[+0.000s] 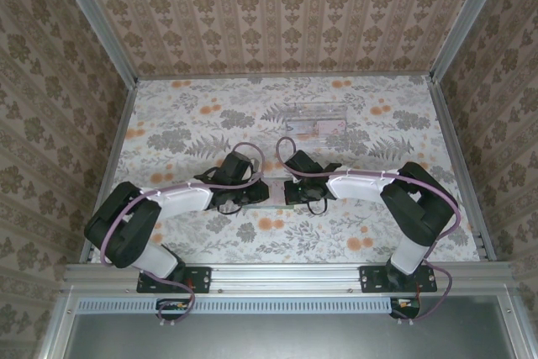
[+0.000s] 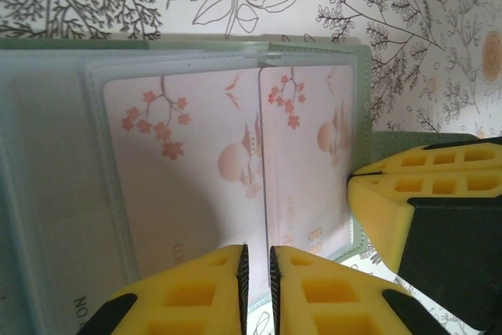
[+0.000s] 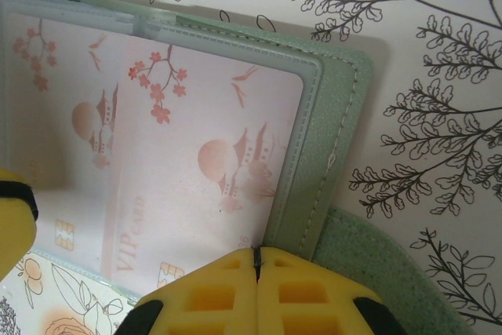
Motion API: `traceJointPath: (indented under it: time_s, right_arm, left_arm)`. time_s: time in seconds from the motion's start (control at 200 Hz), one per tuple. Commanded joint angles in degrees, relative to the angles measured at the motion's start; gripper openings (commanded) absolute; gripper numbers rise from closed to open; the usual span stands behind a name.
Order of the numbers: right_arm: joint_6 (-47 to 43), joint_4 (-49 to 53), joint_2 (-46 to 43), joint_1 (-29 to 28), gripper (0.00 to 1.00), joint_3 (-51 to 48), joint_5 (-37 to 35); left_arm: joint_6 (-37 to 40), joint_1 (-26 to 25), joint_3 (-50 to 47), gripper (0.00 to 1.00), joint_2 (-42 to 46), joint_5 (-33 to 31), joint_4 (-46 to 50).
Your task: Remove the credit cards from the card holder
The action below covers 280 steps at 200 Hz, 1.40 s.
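Pale pink, the two credit cards (image 3: 212,154) carry blossom twigs and a pagoda print and sit side by side under clear sleeves in the open grey-green card holder (image 3: 333,131), which lies flat on the flower-patterned cloth (image 3: 423,76). The card marked VIP lies straight ahead of the right gripper (image 3: 256,263), with its near edge at the yellow fingertips. That gripper's jaws are pressed together with only a hairline between them, right by the holder's stitched border; I cannot tell whether they nip it. The left gripper (image 2: 258,272) has its jaws a thin slit apart, in line with the seam between the two cards, and whether anything is pinched there is unclear. To its right, the other gripper's tips meet the holder's edge. Beyond both grippers, well apart from them, a clear plastic tray (image 1: 319,118) lies on the cloth.
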<state>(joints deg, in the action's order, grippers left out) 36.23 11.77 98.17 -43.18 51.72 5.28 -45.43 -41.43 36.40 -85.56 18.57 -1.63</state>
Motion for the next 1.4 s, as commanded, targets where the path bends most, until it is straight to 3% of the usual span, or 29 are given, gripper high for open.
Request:
traceJointPath:
  time_s: [0.0, 0.94, 1.395]
  right_arm:
    - [0.9, -0.1, 2.0, -0.8, 0.06, -0.2, 1.7]
    - [1.3, -0.9, 2.0, -1.0, 0.06, -0.9, 1.8]
    - [1.4, -1.1, 2.0, -1.0, 0.06, -1.2, 1.9]
  left_arm:
    - [-1.4, -0.5, 1.0, 0.19, -1.8, 1.7, -1.8]
    - [-1.6, -4.6, 7.3, 0.23, -10.3, -3.8, 8.6]
    - [-4.1, -4.0, 3.9, 0.23, -8.8, 1.7, -1.1]
